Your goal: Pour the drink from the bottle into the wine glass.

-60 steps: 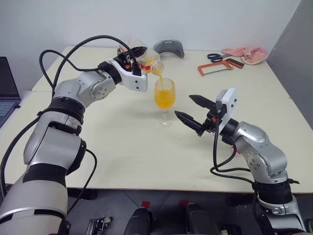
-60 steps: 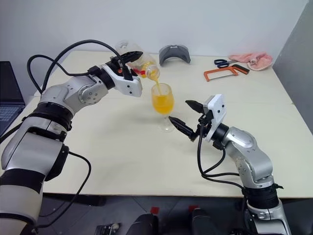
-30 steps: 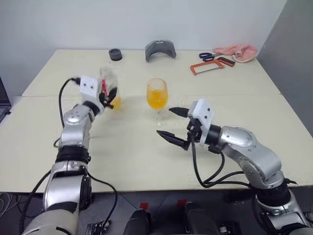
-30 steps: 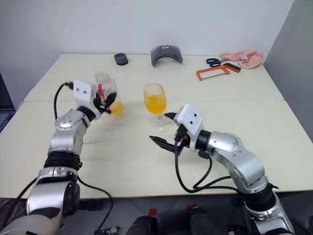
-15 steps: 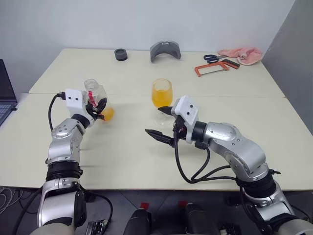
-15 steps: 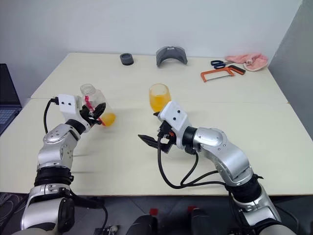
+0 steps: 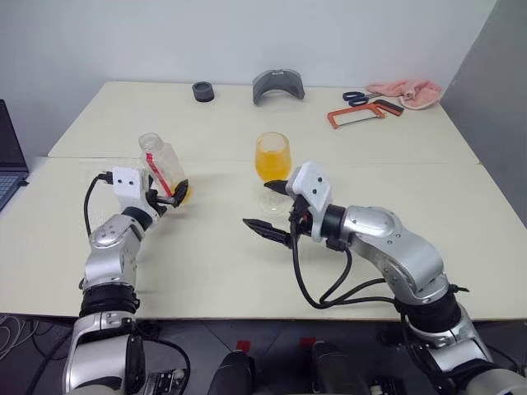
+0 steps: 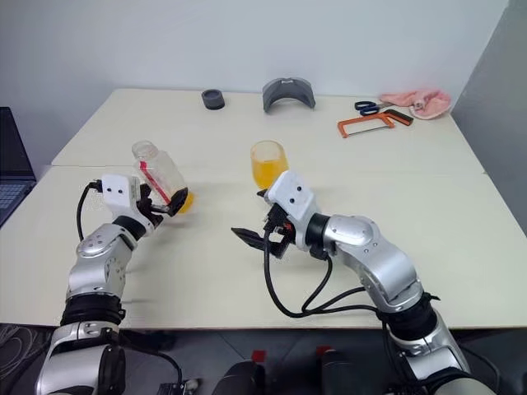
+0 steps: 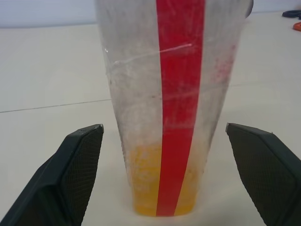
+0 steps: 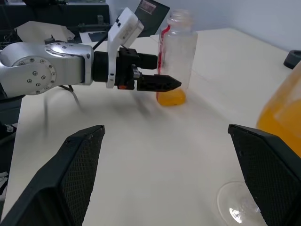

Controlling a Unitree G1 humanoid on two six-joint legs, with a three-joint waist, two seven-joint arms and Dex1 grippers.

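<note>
A: What does the left wrist view add to the head views?

B: It shows the bottle (image 9: pixel 174 108) close up: clear plastic with a red stripe down its side and a shallow layer of orange drink (image 9: pixel 146 183) at the bottom. The left hand (image 7: pixel 169 196) has its fingers (image 9: pixel 70 179) spread wide, one on each side of the bottle and clear of it, so it grips nothing.

A: And from the head?

B: There the bottle stands on the cream counter (image 7: pixel 206 271) on the robot's left, upright, its mouth uncapped. The wine glass (image 7: pixel 272 160) stands upright near the middle of the counter, well apart from the bottle, its bowl mostly full of the same orange drink.

A: The right hand?

B: The right hand (image 7: pixel 270 207) hovers just in front of the glass with its black fingers parted and empty. Its wrist view shows the edge of the glass's bowl and foot, and across the counter the bottle with the left hand beside it.

A: Anything at the back?

B: A small black ring (image 7: pixel 202 91), a grey curved piece (image 7: pixel 278 84), scissors (image 7: pixel 356 97), an orange-framed hacksaw (image 7: pixel 358 113) and a pink cloth (image 7: pixel 405 91)
</note>
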